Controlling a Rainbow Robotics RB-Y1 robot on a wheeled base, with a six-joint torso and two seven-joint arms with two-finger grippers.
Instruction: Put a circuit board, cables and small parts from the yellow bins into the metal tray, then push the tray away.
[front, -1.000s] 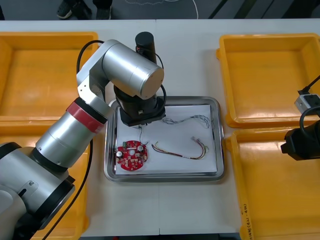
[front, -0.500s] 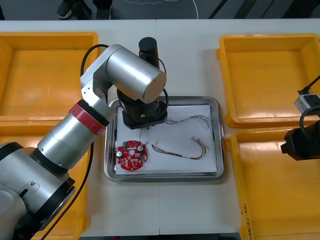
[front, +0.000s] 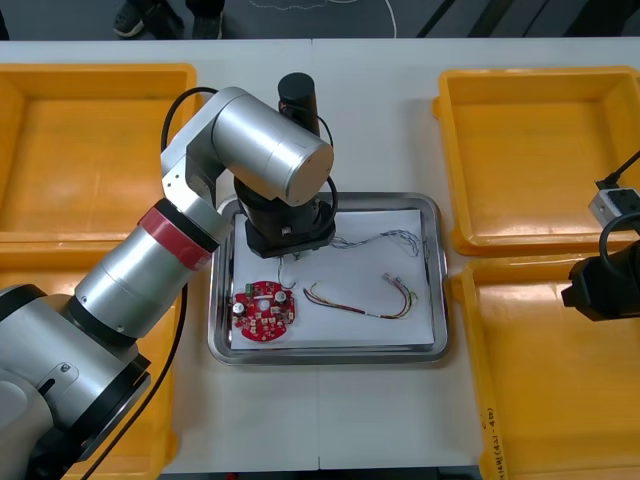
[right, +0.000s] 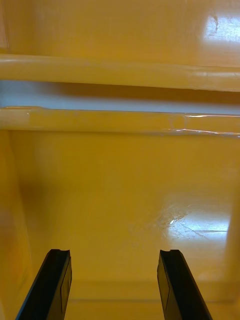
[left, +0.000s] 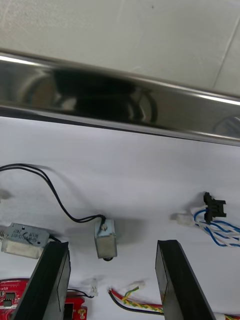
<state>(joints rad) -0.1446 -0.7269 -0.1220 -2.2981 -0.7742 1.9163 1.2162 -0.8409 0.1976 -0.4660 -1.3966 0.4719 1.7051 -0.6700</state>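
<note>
1. Since a second ago, the left arm (front: 270, 150) has been shifted slightly towards the near side of the tray (front: 437, 280); nothing inside it has been disturbed.
2. The left gripper (left: 111, 247) is held wide open, with nothing gripped, low over the tray's white lining.
3. A small, boxy metal part (left: 105, 239) is seen lying between the fingers, with the shiny far rim just beyond.
4. A round red circuit board (front: 263, 310), a red and yellow cable (front: 365, 300) and a twisted blue and white cable (front: 380, 240) are laid inside.
5. Only the push is judged to remain. The tray's long side runs across the table, and the left arm is nearer.
6. The right gripper (right: 115, 280) is parked open and empty over a glossy yellow bin (front: 560, 400).
</note>
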